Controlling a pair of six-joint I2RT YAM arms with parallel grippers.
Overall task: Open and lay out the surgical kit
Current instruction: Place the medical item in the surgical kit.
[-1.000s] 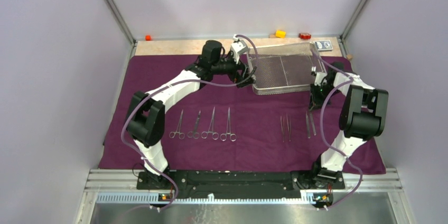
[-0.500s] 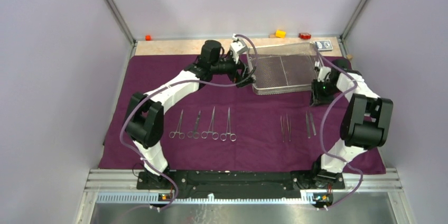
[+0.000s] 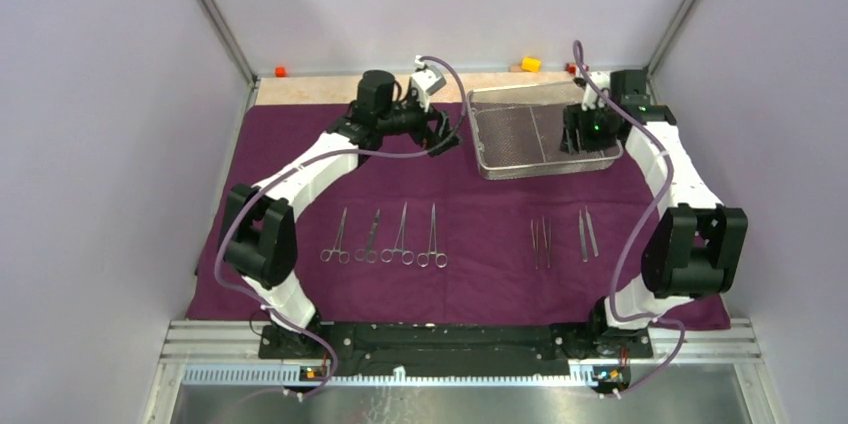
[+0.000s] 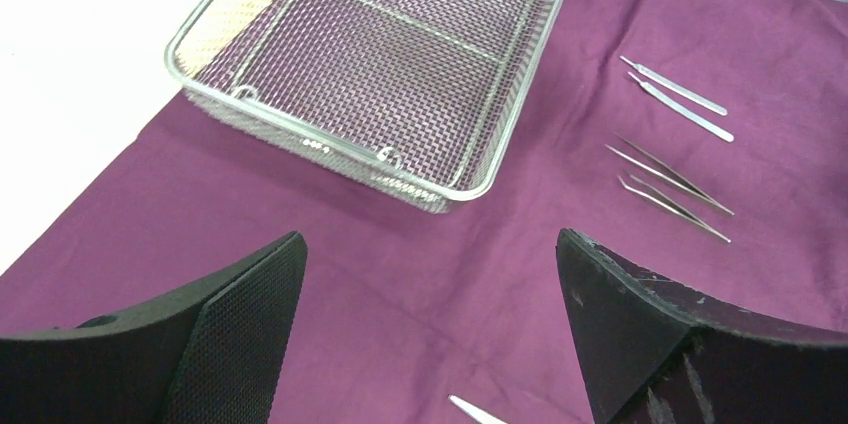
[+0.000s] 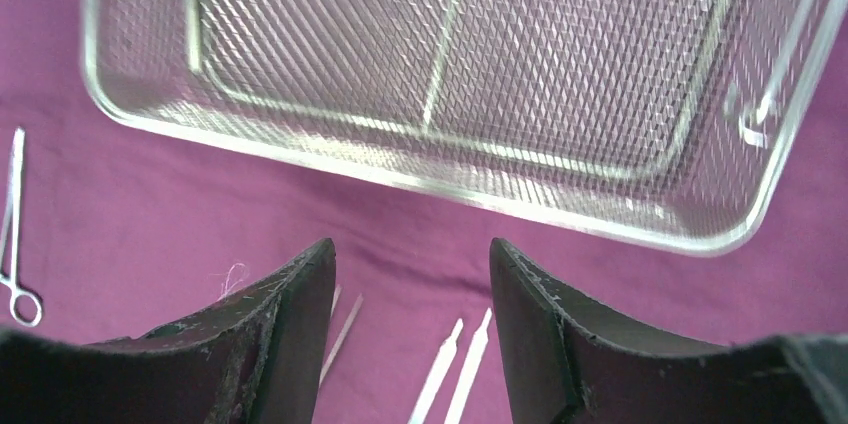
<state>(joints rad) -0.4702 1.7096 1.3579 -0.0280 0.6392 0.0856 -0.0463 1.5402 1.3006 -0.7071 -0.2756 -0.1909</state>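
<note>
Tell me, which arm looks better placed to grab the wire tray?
Probably the right: the right gripper, open, hangs over the right end of the tray; the left gripper sits beside it, over the cloth.

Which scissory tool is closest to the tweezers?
The rightmost clamp in the row of four; it lies at the end nearest the tweezers.

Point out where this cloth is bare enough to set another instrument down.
Bare cloth lies between the four clamps and the tweezers, and along the near hem below that row. The band between the tray and the instruments is free too. Crowded: the tray's two ends, where the left arm and right arm hang.
</note>
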